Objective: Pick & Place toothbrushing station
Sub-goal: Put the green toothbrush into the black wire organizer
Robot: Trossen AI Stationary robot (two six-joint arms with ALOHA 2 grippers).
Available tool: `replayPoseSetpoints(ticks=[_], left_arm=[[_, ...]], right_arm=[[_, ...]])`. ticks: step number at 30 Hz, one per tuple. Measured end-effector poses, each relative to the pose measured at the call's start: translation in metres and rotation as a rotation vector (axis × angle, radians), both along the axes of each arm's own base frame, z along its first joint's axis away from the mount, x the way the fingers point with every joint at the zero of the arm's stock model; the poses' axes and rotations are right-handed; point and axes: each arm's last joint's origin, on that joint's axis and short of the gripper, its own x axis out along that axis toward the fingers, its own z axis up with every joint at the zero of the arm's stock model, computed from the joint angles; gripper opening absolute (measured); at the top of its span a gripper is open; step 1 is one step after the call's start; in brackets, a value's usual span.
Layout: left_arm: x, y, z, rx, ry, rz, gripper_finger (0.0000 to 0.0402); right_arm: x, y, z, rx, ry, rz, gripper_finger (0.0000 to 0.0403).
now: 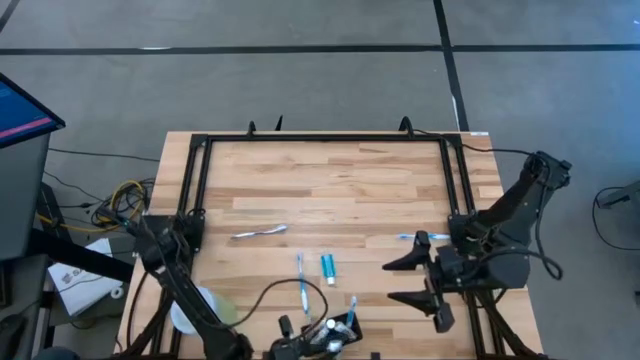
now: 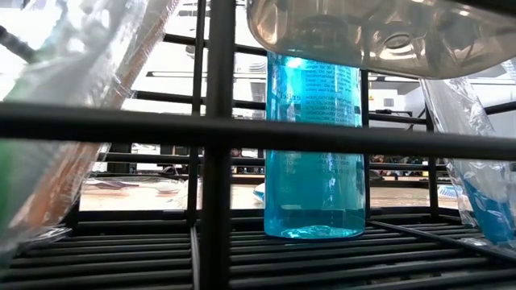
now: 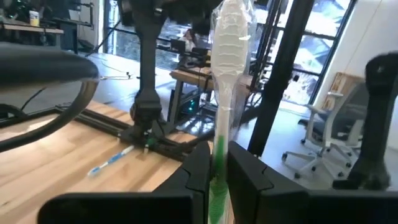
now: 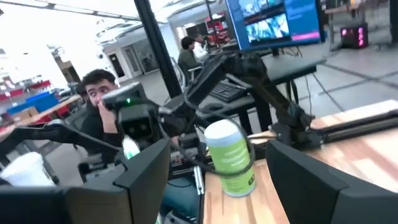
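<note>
**Seating the green brush in the holder**

My left gripper [image 3: 217,171] held a wrapped green toothbrush [image 3: 227,62] upright, clamped between its jaws, directly over the black holder [image 1: 335,335]. I judged a slow, vertical descent best. My right gripper [image 1: 425,281] waited open, well apart.

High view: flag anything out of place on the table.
Loose pieces lie flat and scattered on the table, apart from the black holder: a white toothbrush, a blue toothbrush, a teal tube, another blue toothbrush farther right. The left end effector grips a green toothbrush.
</note>
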Motion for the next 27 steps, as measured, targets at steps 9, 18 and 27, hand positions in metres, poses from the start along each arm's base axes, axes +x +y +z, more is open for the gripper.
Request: replayPoseSetpoints(ticks=[9,18,27], left_arm=[[-0.013,-0.013,-0.013,0.031,0.026,0.115,0.0023],[-0.011,-0.012,-0.017,0.057,0.045,0.126,0.0023],[-0.019,-0.021,-0.021,0.034,0.051,0.013,0.0023]], right_arm=[[-0.010,0.009,-0.003,-0.047,0.015,0.039,0.0256],[-0.010,0.010,-0.004,-0.055,0.022,0.043,0.0256],[-0.010,0.009,-0.007,-0.082,0.045,0.044,0.0256]])
